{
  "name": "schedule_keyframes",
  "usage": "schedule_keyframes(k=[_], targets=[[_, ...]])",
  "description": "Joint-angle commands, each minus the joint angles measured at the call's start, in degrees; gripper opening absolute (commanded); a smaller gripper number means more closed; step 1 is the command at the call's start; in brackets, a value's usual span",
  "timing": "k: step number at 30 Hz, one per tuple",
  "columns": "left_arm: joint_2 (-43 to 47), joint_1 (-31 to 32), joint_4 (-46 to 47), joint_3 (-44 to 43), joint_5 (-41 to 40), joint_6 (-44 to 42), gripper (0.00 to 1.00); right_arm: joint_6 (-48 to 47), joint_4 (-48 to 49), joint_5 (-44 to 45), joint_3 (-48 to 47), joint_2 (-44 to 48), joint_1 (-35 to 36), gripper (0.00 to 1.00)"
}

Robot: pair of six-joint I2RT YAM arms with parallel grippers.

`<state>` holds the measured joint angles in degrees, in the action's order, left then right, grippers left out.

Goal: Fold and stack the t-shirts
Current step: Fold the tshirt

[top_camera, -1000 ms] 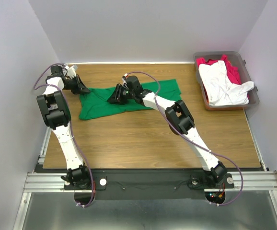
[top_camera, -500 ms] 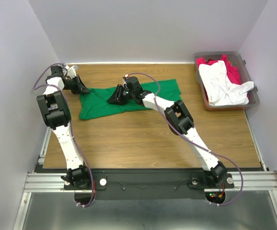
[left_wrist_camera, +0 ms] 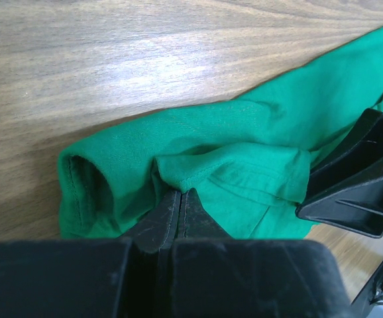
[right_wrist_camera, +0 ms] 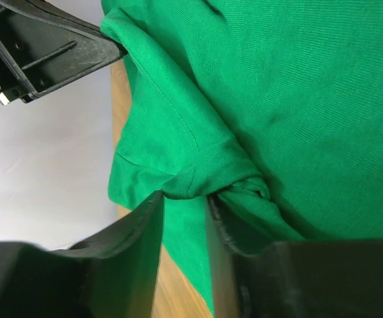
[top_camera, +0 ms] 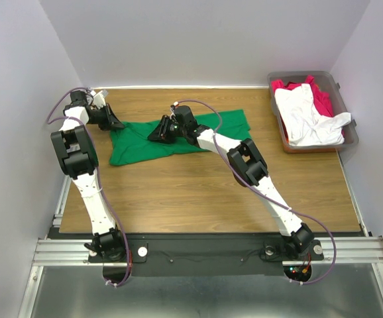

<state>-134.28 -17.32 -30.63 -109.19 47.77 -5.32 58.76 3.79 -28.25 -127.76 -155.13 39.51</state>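
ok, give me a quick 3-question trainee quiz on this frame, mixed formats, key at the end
1. True or false: the green t-shirt lies in the grey plastic bin.
2. In the bin, the white t-shirt lies: A on top of the crimson t-shirt; B under it; C apart from it.
3. Fill in: the left gripper pinches the ____.
Key: 1 false; 2 A; 3 green t-shirt.

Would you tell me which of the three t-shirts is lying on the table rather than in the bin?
The bright green t-shirt lies spread on the table; the white t-shirt and the red t-shirt are heaped in the bin.
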Motion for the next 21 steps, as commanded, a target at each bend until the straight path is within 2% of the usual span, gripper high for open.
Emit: schedule_keyframes(k=[1,8,10,13,15,21], targets=[[4.4,0.2,-0.4,0.2,1.0,-0.8,0.00,0.7,4.2,1.0,-2.5,-0.3,0.6,0.39],[4.6,0.2,-0.5,0.2,0.9,-0.9,0.00,1.2,4.6,1.3,-2.0,-0.4,0.6,0.41],[4.6,0.2,-0.4,0.2,0.9,-1.0,0.00,1.4,4.7,1.2,-1.7,-0.5,0.6,0.34],[5.1,0.3,-0.6,0.2,1.0,-1.2,0.00,1.4,4.9,1.0,-1.6,-0.3,0.5,0.08],[5.7,0.2,-0.6,0.3,0.9,-1.2,0.00,1.4,5.0,0.8,-1.4,0.1,0.5,0.01],[8.5,0.2,-2.8,-1.9,-1.1,-2.7,0.00,1.6,5.3,-0.9,-1.4,1.9,-1.5,0.01]])
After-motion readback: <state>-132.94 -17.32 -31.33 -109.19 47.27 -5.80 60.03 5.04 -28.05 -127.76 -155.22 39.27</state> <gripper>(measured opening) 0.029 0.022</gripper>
